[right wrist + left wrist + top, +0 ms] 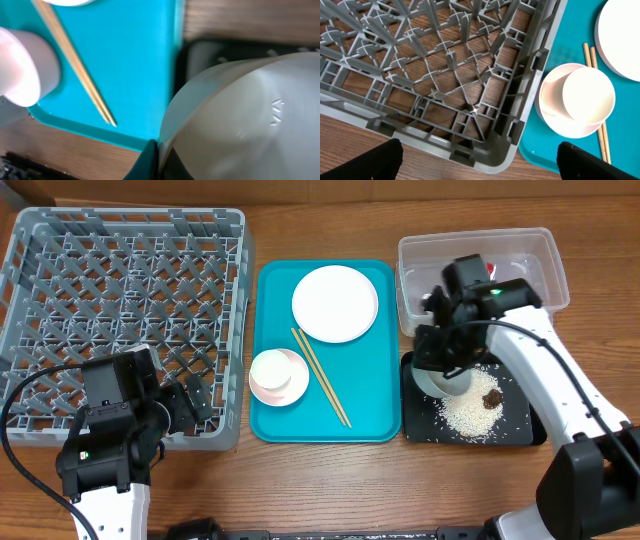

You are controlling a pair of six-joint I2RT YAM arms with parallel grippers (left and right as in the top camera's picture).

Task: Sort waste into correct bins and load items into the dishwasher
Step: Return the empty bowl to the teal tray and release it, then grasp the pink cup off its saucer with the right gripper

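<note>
My right gripper (440,360) is shut on the rim of the pale grey-green bowl (446,384), holding it tilted over the black tray (522,432). Loose rice (470,415) and a dark brown lump (491,398) lie in that tray. In the right wrist view the bowl (250,115) fills the right side, pinched at the gripper (158,156). A bit of red wrapper (490,268) shows in the clear tub (545,255). My left gripper (195,405) is open and empty at the front right corner of the grey dish rack (120,280). The tissue is not visible.
The teal tray (380,420) holds the white plate (335,302), the chopsticks (320,375) and the white cup (270,368) inside the pink bowl (290,388). The left wrist view shows the rack corner (460,65), pink bowl (550,105) and cup (587,95).
</note>
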